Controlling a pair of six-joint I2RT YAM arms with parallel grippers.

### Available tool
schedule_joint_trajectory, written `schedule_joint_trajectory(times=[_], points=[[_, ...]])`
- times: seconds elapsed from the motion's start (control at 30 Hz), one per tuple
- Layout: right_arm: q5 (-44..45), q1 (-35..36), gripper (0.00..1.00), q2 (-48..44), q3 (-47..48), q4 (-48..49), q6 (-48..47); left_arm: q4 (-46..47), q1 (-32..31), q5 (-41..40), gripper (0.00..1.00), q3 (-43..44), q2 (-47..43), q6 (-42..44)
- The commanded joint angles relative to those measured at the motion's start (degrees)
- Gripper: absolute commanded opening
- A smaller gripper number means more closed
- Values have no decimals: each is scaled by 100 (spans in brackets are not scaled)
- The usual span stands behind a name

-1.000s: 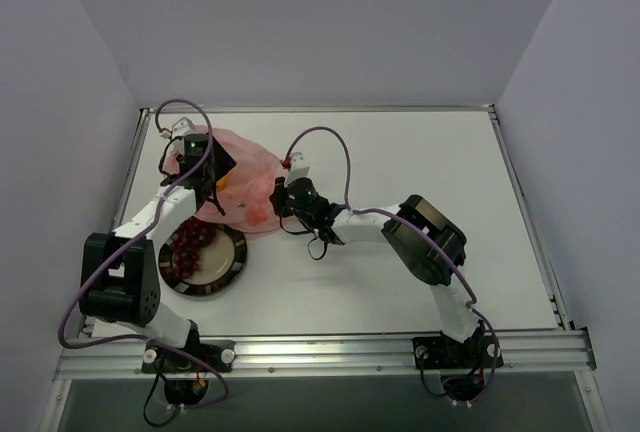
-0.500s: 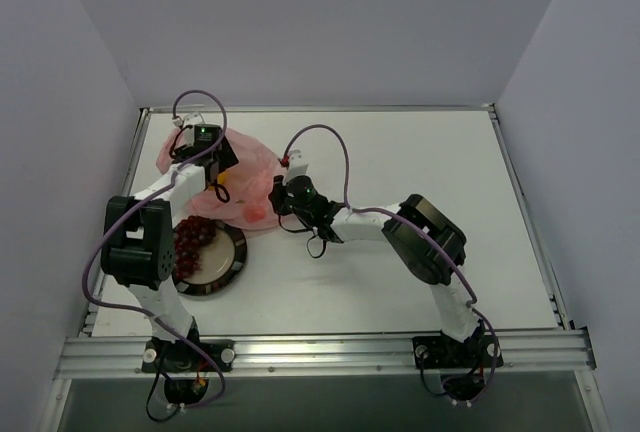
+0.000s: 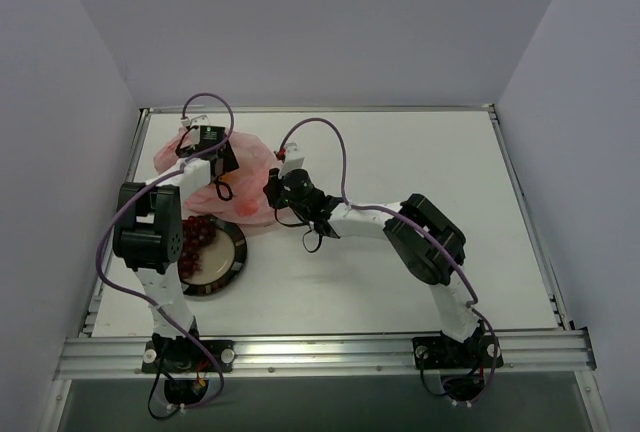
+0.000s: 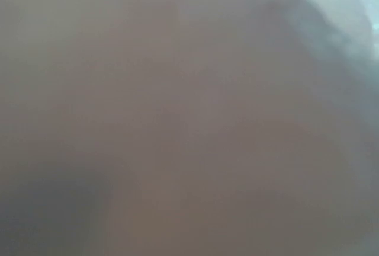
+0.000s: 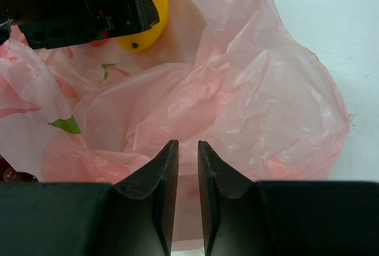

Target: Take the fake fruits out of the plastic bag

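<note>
Grape bunch (image 3: 195, 237) sits on plate (image 3: 236, 260), lower left of top view. Right end effector (image 5: 183, 149) fingers nearly together, pinching plastic bag (image 5: 266, 102) on tabletop (image 3: 420, 152). Mango (image 5: 151, 25) in bag, upper left, beside left end effector (image 3: 218, 174). Can't tell whether its fingers are apart, wrist view blurred.

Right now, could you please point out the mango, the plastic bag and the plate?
mango (image 5: 155, 7): right wrist view, its bare yellow side.
plastic bag (image 5: 266, 108): right wrist view, crinkled pink wall.
plate (image 3: 240, 260): top view, dark right rim.
</note>
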Motion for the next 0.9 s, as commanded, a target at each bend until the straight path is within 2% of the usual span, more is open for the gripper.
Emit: schedule_joint_trajectory(times=[0.0,0.13,0.27,0.4,0.43,0.57,0.67,0.77,0.87], points=[[-44,15,16,86,251,95,-40,-77,127,2,79,297,78,113],[-62,15,16,77,251,68,-66,-94,127,82,76,447,193,122],[-62,14,16,33,233,68,-84,89,189,179,64,473,211,96],[-80,14,16,-19,137,103,-75,125,215,267,67,552,307,43],[-80,15,16,-19,119,103,-75,134,224,284,64,561,325,26],[-62,6,16,-90,66,103,-84,309,215,407,35,413,-16,-115],[-53,6,16,-55,136,103,-84,380,198,513,25,175,-472,-386],[-27,-55,16,94,294,139,-49,712,119,741,24,-316,-1000,-659],[-123,-187,16,218,400,165,83,636,22,917,23,-590,-1431,-765]])
